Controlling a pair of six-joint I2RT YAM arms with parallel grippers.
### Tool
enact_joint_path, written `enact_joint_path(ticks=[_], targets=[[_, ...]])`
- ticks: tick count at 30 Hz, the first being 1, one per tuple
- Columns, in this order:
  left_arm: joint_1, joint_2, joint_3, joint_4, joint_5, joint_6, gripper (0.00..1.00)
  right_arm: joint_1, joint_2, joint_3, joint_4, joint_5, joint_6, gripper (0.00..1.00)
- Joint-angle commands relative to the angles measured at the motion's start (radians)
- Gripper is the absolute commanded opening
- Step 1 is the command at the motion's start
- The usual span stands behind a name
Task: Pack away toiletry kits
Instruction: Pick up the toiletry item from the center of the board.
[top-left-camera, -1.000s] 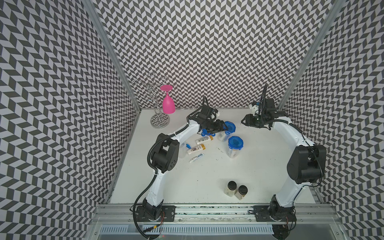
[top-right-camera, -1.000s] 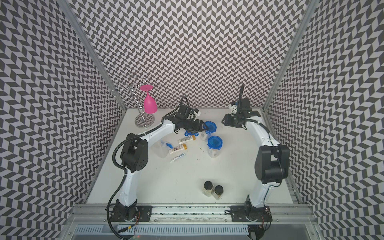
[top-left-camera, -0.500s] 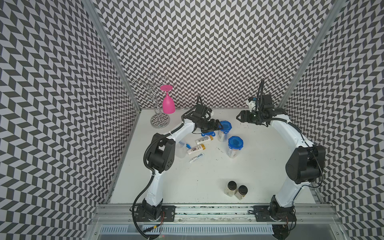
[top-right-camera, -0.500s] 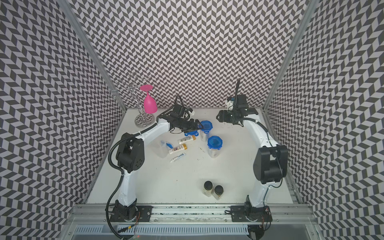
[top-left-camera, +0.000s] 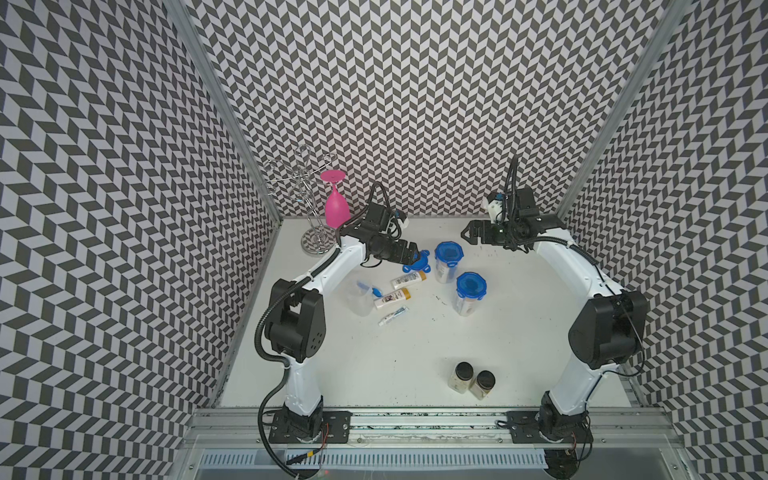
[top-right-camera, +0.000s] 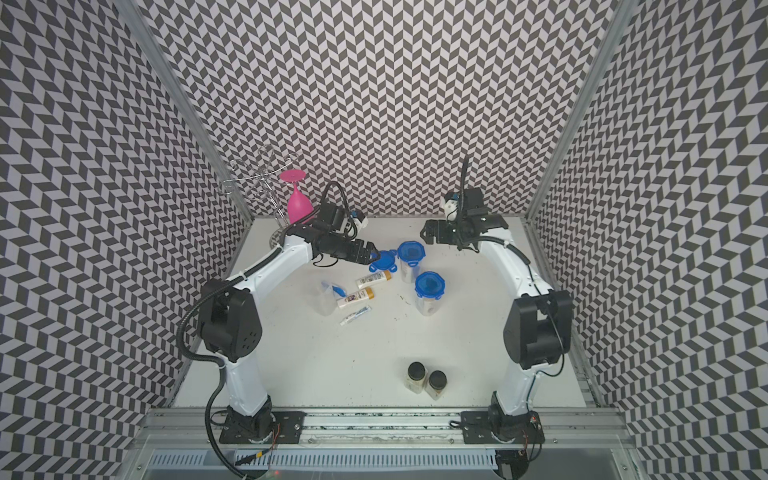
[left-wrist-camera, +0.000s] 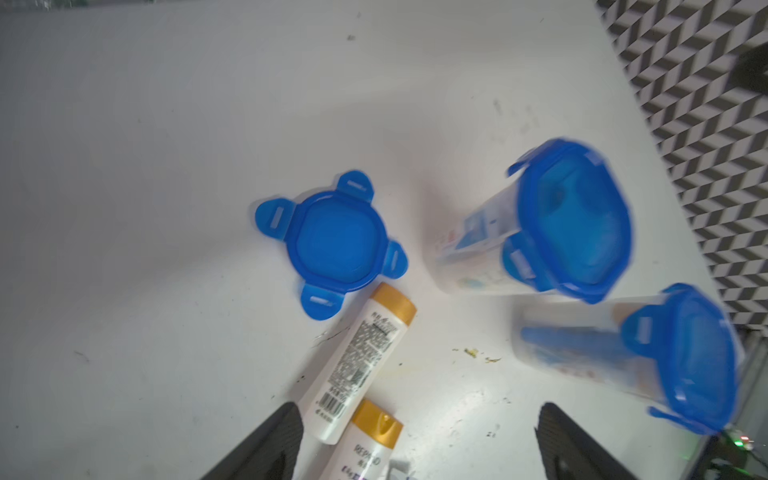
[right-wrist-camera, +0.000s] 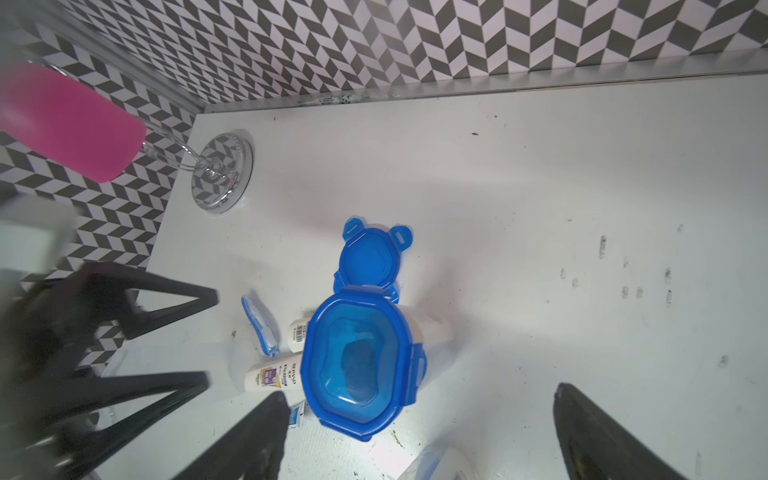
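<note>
Since the frame one second before, the left fingers (top-left-camera: 410, 252) have been drawn back from the rear lidded tub (top-left-camera: 448, 257) and spread. The right fingers (top-left-camera: 471, 236) have been carried nearer that tub from its other side and spread likewise. In the left wrist view the left fingers (left-wrist-camera: 274, 440) are seen wide apart with nothing between them. In the right wrist view the right fingers (right-wrist-camera: 249, 440) are equally wide and empty.

A loose blue lid (top-left-camera: 417, 262) lies flat on the tabletop (top-left-camera: 519, 332), just beside the rear lidded tub and between it and the left fingers. A second lidded tub (top-left-camera: 470, 291) stands near the rear one, toward the robot's base. Blurred blue and white contents are visible through both walls.

On the left arm's side of the rear tub, two gold-capped bottles (top-left-camera: 409, 280) (top-left-camera: 392, 298) lie on their sides. A toothpaste tube (top-left-camera: 392, 316) lies just in front of them. An open tub (top-left-camera: 360, 299) stands farther out on that side, with a blue toothbrush (top-left-camera: 372, 289) lying beside its base.

Two black-capped jars (top-left-camera: 471, 380) stand well apart from the rear tub, near the front edge. A pink glass (top-left-camera: 336, 203) hangs inverted on a wire rack (top-left-camera: 307, 195) at the back corner.
</note>
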Motion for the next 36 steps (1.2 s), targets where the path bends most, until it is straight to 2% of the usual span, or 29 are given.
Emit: enact_joint_path(ticks=[1,3,8,15,19,24,28,36], targets=[[-0.010,0.074,-0.007,-0.041,-0.097,0.107,0.90,0.047,-0.026,0.014,0.036,-0.017,0.011,0.98],[-0.019,0.103,0.011,-0.028,-0.099,0.112,0.90,0.058,-0.029,0.009,0.044,-0.025,0.018,0.99],[-0.087,0.179,0.047,-0.025,-0.235,0.140,0.91,0.075,-0.003,0.038,0.040,-0.034,0.029,0.99],[-0.123,0.236,0.057,-0.046,-0.319,0.144,0.88,0.075,-0.011,0.093,0.022,0.028,0.016,1.00],[-0.129,0.264,0.052,-0.059,-0.379,0.137,0.80,0.069,-0.023,0.108,0.026,0.055,0.011,1.00],[-0.131,0.274,0.047,-0.050,-0.411,0.121,0.63,0.055,0.004,0.164,-0.035,0.057,0.015,1.00],[-0.134,0.275,0.035,-0.026,-0.390,0.121,0.55,0.049,0.006,0.175,-0.043,0.044,0.025,1.00],[-0.140,0.243,0.015,0.039,-0.284,0.078,0.33,0.023,-0.036,0.209,-0.076,0.023,0.053,1.00]])
